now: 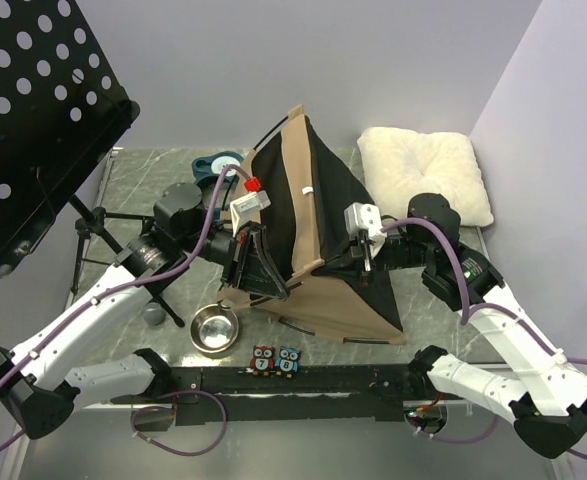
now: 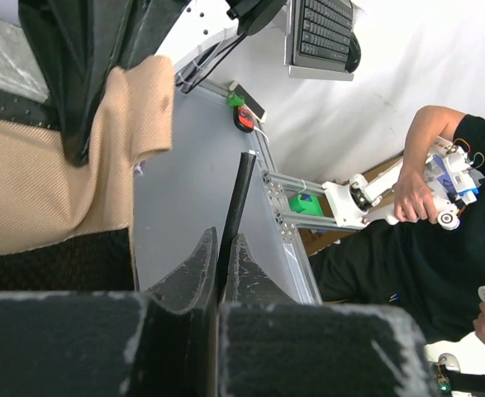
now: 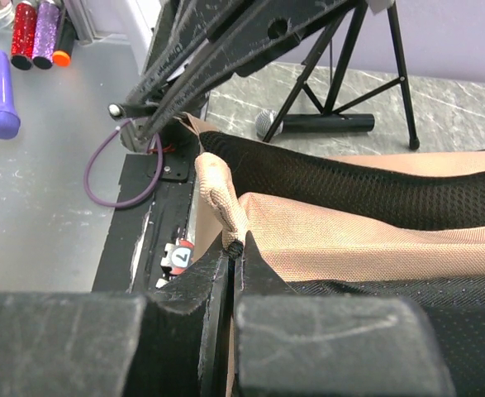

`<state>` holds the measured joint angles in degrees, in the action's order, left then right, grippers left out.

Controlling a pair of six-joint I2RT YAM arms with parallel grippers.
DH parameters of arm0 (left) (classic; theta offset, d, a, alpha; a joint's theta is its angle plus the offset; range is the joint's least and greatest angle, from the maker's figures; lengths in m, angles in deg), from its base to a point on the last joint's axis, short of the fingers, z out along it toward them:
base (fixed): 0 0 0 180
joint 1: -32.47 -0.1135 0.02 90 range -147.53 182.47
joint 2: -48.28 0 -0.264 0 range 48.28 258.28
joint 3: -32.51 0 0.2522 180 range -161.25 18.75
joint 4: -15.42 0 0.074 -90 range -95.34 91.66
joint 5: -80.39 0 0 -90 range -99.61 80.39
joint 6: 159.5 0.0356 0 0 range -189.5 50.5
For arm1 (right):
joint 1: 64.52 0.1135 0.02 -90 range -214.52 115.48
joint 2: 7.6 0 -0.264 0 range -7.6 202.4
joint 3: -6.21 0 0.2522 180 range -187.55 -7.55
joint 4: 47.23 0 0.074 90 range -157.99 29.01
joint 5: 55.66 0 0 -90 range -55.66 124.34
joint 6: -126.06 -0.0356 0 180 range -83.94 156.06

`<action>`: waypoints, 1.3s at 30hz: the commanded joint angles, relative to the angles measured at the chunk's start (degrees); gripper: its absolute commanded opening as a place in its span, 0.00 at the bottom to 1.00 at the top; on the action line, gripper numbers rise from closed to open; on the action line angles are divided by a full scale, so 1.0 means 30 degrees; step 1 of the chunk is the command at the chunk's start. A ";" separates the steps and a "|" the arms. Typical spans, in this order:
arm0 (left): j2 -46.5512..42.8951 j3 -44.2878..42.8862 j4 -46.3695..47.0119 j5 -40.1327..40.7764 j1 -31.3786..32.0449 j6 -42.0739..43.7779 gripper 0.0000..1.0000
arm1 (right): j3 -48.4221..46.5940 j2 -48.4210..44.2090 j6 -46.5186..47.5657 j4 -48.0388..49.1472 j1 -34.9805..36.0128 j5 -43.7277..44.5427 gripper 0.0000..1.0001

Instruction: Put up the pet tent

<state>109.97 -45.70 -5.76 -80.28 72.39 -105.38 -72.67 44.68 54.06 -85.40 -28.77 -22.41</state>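
Observation:
The pet tent point(image 1: 318, 215) stands half raised in the middle of the table, tan fabric with black panels, its peak toward the back. My left gripper point(image 1: 250, 262) is at the tent's front left. In the left wrist view this gripper point(image 2: 223, 250) is shut on a thin black pole point(image 2: 239, 194) that sticks out past the fingertips, with tan fabric point(image 2: 44, 182) to its left. My right gripper point(image 1: 345, 262) is at the tent's right side. It point(image 3: 235, 252) is shut on a tan fabric corner point(image 3: 221, 198) with a small black end pinched between the fingertips.
A white fluffy cushion point(image 1: 425, 170) lies at the back right. A steel bowl point(image 1: 214, 329) and two owl figures point(image 1: 275, 360) sit near the front edge. A blue bowl stand point(image 1: 216, 163) is at the tent's back left. A black perforated music stand point(image 1: 33, 110) overhangs the left side.

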 commanded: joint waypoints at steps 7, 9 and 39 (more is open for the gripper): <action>0.0559 -0.0051 -0.3884 0.0706 -0.0387 0.0241 0.01 | -0.0089 -0.0900 -0.0464 0.1836 -0.0138 -0.1004 0.00; 0.0647 0.0007 -0.3447 0.0765 -0.0475 -0.0080 0.01 | -0.0148 -0.0900 -0.0317 0.1661 -0.0138 -0.1121 0.00; 0.1584 -0.0549 -0.1775 0.1146 -0.0769 -0.1078 0.01 | -0.0235 -0.0724 0.0826 0.0518 -0.0080 -0.1444 0.00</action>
<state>113.64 -46.13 -7.92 -79.23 69.97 -107.12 -72.65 43.63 56.66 -85.84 -28.93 -23.79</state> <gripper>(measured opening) 0.034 0.022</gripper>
